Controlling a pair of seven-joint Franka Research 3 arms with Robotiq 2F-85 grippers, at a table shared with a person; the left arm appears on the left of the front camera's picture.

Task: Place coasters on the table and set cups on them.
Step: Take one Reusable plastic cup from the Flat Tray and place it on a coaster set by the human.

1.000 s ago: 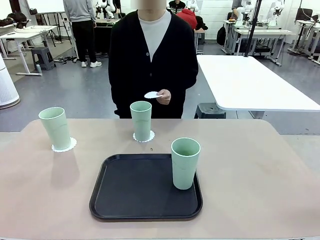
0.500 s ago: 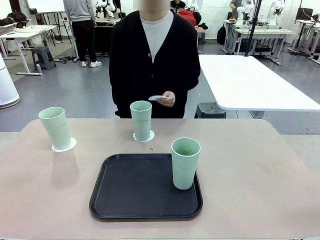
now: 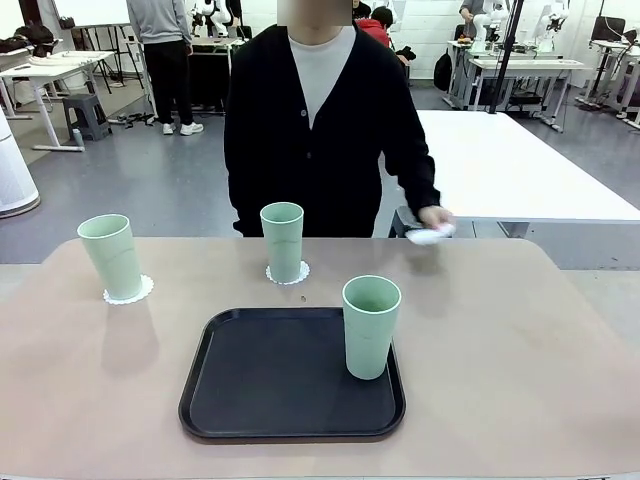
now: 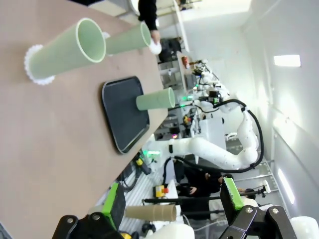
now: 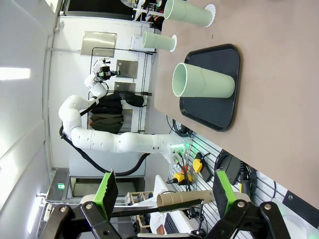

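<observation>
Three pale green cups stand on the beige table [image 3: 520, 350]. The left cup [image 3: 110, 255] rests on a lacy white coaster [image 3: 128, 291]. The middle cup [image 3: 283, 241] stands on another coaster [image 3: 288, 273]. The third cup [image 3: 371, 326] stands inside the black tray [image 3: 270, 375], at its right side. At the table's far right edge, the person's hand [image 3: 435, 216] holds a third coaster [image 3: 426, 237] just above the surface. My left gripper [image 4: 172, 199] is open and empty, back from the table, as is my right gripper [image 5: 164, 191].
The person in a black cardigan stands at the far side, leaning to the right. A white table [image 3: 500, 165] stands behind on the right. The tabletop right of the tray is bare. My right arm [image 4: 214, 154] and left arm [image 5: 109, 139] rest off the table.
The person's hand has carried the coaster from in front of the chest out to the right and down toward the table's far right edge. Cups, tray and both grippers have not moved.
</observation>
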